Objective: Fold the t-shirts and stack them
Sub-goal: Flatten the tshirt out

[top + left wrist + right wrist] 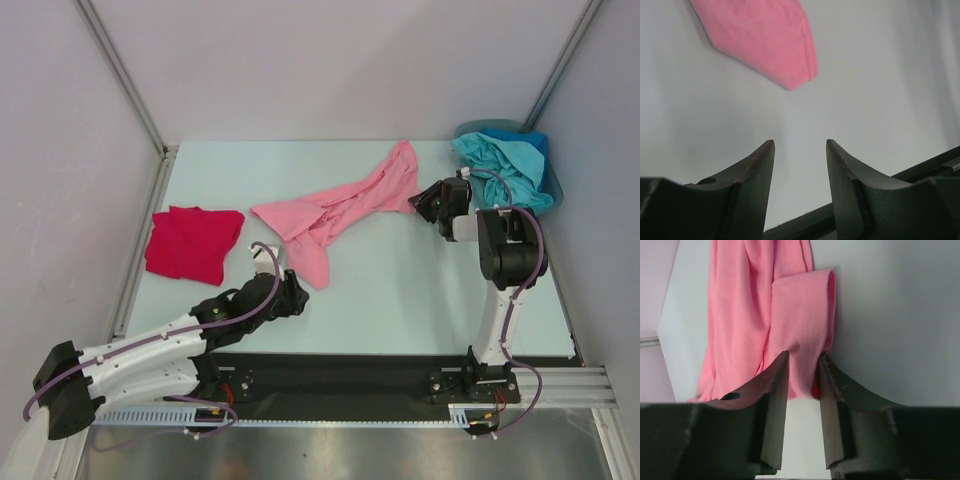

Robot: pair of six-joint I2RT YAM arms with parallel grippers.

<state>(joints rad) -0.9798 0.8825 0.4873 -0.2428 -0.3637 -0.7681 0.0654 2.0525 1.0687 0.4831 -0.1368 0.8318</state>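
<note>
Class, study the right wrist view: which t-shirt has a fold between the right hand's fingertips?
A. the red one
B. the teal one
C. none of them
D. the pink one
D: a fold of the pink t-shirt sits between the fingertips of the right hand, while the red t-shirt lies well apart from it.

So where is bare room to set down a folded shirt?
Bare: far left corner behind the folded bright red cloth t-shirt, and the near right patch by the crumpled light pink cloth t-shirt. Crowded: the far right corner, with teal and blue cloth t-shirts.
</note>
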